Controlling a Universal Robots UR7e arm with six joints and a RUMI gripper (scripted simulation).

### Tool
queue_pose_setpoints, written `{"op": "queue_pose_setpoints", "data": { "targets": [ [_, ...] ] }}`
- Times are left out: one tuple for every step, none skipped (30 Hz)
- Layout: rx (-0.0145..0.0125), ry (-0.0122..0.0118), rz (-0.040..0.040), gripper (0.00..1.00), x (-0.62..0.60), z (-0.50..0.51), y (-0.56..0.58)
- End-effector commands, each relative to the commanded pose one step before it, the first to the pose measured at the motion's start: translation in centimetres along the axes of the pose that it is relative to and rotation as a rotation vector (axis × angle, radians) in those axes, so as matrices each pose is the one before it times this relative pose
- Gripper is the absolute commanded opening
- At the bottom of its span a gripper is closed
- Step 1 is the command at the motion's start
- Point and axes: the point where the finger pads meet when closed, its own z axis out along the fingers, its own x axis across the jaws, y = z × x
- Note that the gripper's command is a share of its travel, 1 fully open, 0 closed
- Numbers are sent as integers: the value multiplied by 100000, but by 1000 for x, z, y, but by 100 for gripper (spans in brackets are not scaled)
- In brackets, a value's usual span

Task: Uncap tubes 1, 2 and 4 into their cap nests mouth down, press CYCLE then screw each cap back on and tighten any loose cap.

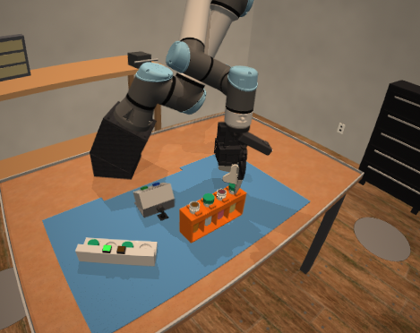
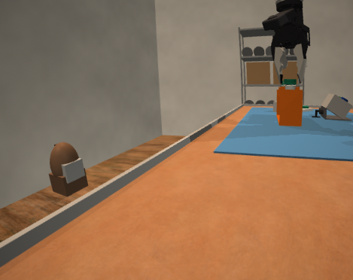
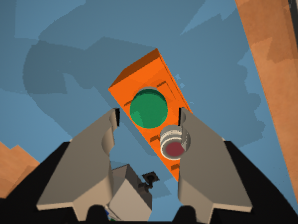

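Blue mat (image 1: 122, 291) (image 2: 275, 143) (image 3: 60, 30) below; the tool (image 1: 236, 184) (image 2: 290, 79) (image 3: 149, 109) (open) stands astride the green cap (image 1: 231, 187) (image 2: 289, 81) (image 3: 148, 109).

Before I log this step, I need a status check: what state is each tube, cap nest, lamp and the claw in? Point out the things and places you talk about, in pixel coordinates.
Tube 1 (image 1: 232, 188) (image 2: 289, 81) (image 3: 149, 108): capped, tightness unclear
Tube 2 (image 1: 221, 193) (image 3: 172, 148): uncapped
Tube 3 (image 1: 209, 199): capped
Tube 4 (image 1: 193, 207): uncapped
Cap nest 1 (image 1: 145, 247): empty
Cap nest 2 (image 1: 127, 244): filled
Cap nest 3 (image 1: 111, 244): empty
Cap nest 4 (image 1: 93, 243): filled
Green lamp (image 1: 107, 248): lit
Amber lamp (image 1: 121, 250): dark
Claw (image 1: 234, 185) (image 2: 290, 80) (image 3: 149, 109): open
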Motion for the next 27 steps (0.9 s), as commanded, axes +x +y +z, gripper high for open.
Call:
{"op": "queue_pose_setpoints", "data": {
  "targets": [
    [-7,110,85,35,30,-25,-19],
    [29,-17,-88,35,0,-1,2],
    [-30,17,-3911,35,-1,33,-5],
    [0,0,-4000,35,0,2,-2],
    [0,0,-4000,35,0,1,-1],
    [0,0,-4000,35,0,1,-1],
    [0,0,-4000,35,0,1,-1],
    [1,-1,-4001,35,-1,-6,6],
    [0,0,-4000,35,0,0,0],
    [0,0,-4000,35,0,0,0],
    [0,0,-4000,35,0,0,0],
    [0,0,0,35,0,0,0],
    [0,0,0,35,0,0,0],
    [-1,2,-3999,35,1,7,-5],
    [1,-1,-4001,35,-1,-7,5],
    [0,0,-4000,35,0,0,0],
    [0,0,-4000,35,0,0,0],
    [0,0,-4000,35,0,0,0],
    [0,0,-4000,35,0,0,0],
    [0,0,-4000,35,0,0,0],
    [0,0,-4000,35,0,0,0],
    [0,0,-4000,35,0,0,0],
    [0,0,-4000,35,0,0,0],
    [0,0,-4000,35,0,0,0],
    [0,0,-4000,35,0,0,0],
    [0,0,-4000,35,0,0,0],
    [0,0,-4000,35,0,0,0]
  ]
}}
